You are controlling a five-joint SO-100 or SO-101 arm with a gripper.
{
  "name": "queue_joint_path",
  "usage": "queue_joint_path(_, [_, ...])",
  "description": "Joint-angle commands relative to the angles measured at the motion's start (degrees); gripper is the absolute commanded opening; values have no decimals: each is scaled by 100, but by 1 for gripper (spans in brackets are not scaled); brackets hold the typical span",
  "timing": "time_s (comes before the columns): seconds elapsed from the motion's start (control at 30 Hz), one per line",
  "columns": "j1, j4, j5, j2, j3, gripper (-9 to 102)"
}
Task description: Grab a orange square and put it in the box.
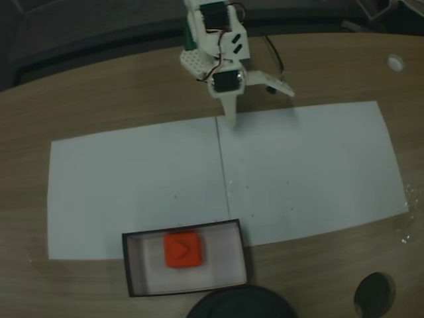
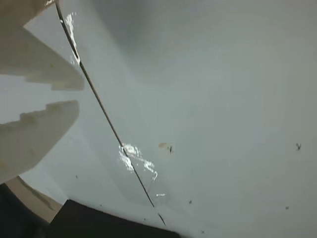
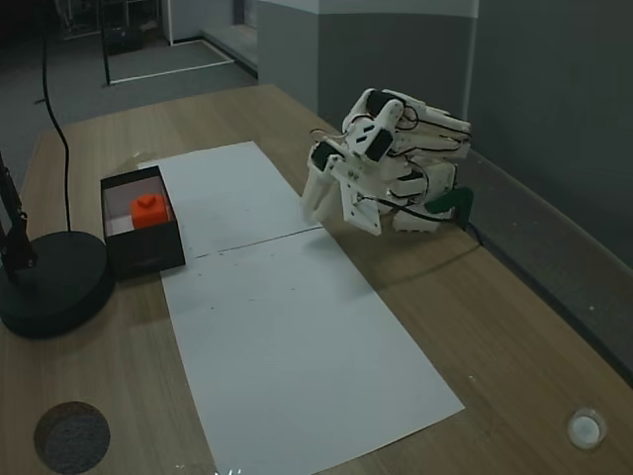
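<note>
Ref: fixed view from above, read left to right.

1. Box (image 1: pixel 187 289): qty 1. Sits at the near edge of the surface (image 1: pixel 86 99), left of centre, partly on the paper sheets (image 1: pixel 132 179). Long axis runs left-right in this view.
2. Orange square (image 1: pixel 183 250): qty 1. Lies inside the box, roughly mid-compartment, flat on the white floor, triangle mark up. Not touching the gripper.
3. Gripper (image 1: pixel 248 99): qty 1, at the far edge of the surface, right of the box and well apart from it. Fingers spread, holding nothing; the wrist view shows an open gap between both fingers (image 2: pixel 39 124), w/ bare paper below.
4. Other items: paper sheets qty 2, joined at a seam mid-surface; dark round base (image 1: pixel 242 306) qty 1, near edge, just beside the box; dark disc (image 1: pixel 374 295) qty 1, near right corner; small white cap (image 1: pixel 395 63) qty 1, far right corner.

Key relation: the square lies toward the near edge from the gripper and slightly left, across the full depth of the paper.

Assessment: square is already in the box, so placement looks complete; arm appears folded back near its base. No further grasp seems req'd.
</note>
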State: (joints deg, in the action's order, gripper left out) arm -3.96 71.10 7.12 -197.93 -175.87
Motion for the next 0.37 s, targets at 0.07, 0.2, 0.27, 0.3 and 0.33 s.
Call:
queue_joint_path(0.07, [44,272,9,-123,396,0])
queue_joint_path(0.2, [44,281,26,-123,396,0])
queue_joint_path(0.27, [44,281,26,-123,396,0])
queue_joint_path(0.3, [35,281,26,-123,396,0])
queue_joint_path(0.33, [35,281,26,-123,396,0])
